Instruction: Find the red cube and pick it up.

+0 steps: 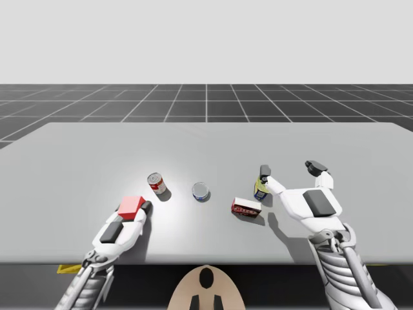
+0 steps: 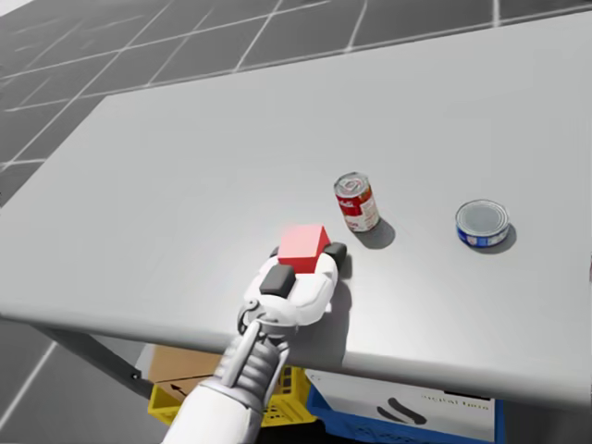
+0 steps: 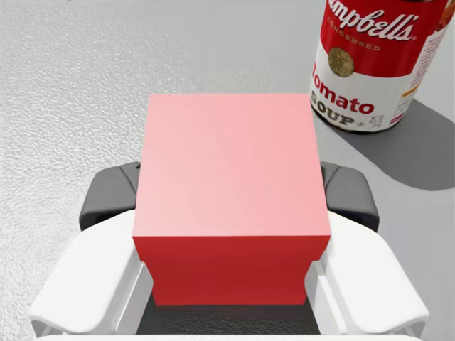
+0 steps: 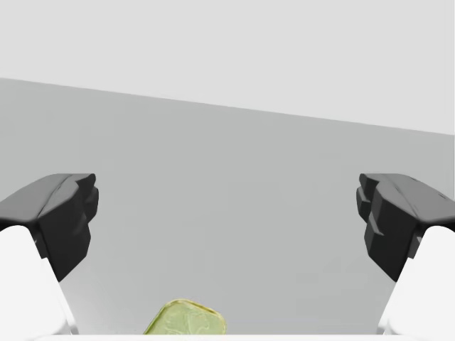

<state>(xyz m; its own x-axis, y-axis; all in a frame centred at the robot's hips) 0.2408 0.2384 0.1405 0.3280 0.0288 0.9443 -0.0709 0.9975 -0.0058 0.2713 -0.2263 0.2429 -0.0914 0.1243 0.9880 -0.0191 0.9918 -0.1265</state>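
Observation:
The red cube [image 3: 231, 192] sits between the fingers of my left gripper [image 3: 231, 202], and both dark pads press its sides. In the high view the red cube [image 1: 131, 206] and my left gripper [image 1: 133, 208] are low over the table near its front left edge. The head view shows the same red cube [image 2: 302, 244] held in that gripper [image 2: 305, 252]. My right gripper [image 1: 290, 168] hovers open at the right, with nothing between its fingers [image 4: 67, 217].
A red-and-white can [image 1: 157, 183] stands just beyond the cube. A blue tin [image 1: 201, 191], a red box [image 1: 246, 208] and a yellow-and-blue can [image 1: 261, 189] lie mid-table, the last under my right gripper. Crates [image 2: 277, 393] sit under the table.

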